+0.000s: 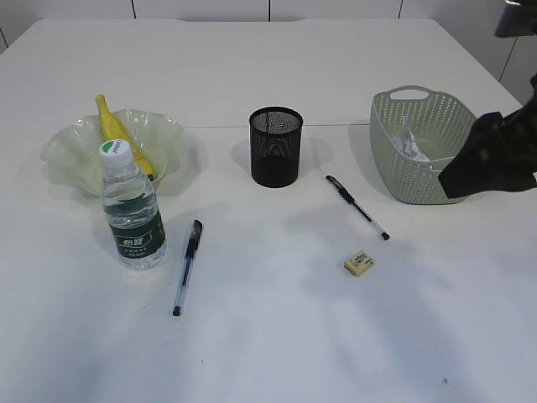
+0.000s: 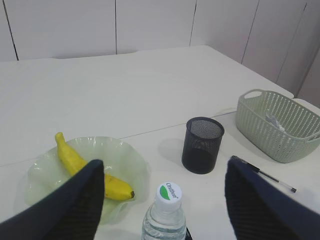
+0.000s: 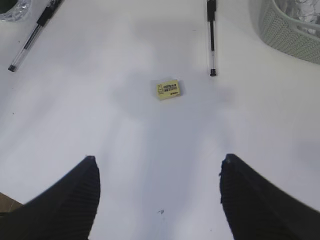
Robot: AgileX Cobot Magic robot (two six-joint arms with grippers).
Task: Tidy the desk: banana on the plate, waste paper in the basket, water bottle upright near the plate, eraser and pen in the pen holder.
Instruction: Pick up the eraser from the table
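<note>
The right gripper hangs with jaws apart and empty, the eraser just ahead between them (likely the next pick); a pen lies beyond, toward the basket already holding the paper.

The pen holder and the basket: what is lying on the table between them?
In the exterior view, one pen lies slanted on the table between the pen holder and the basket, slightly nearer the camera than both. It touches neither of them.
</note>
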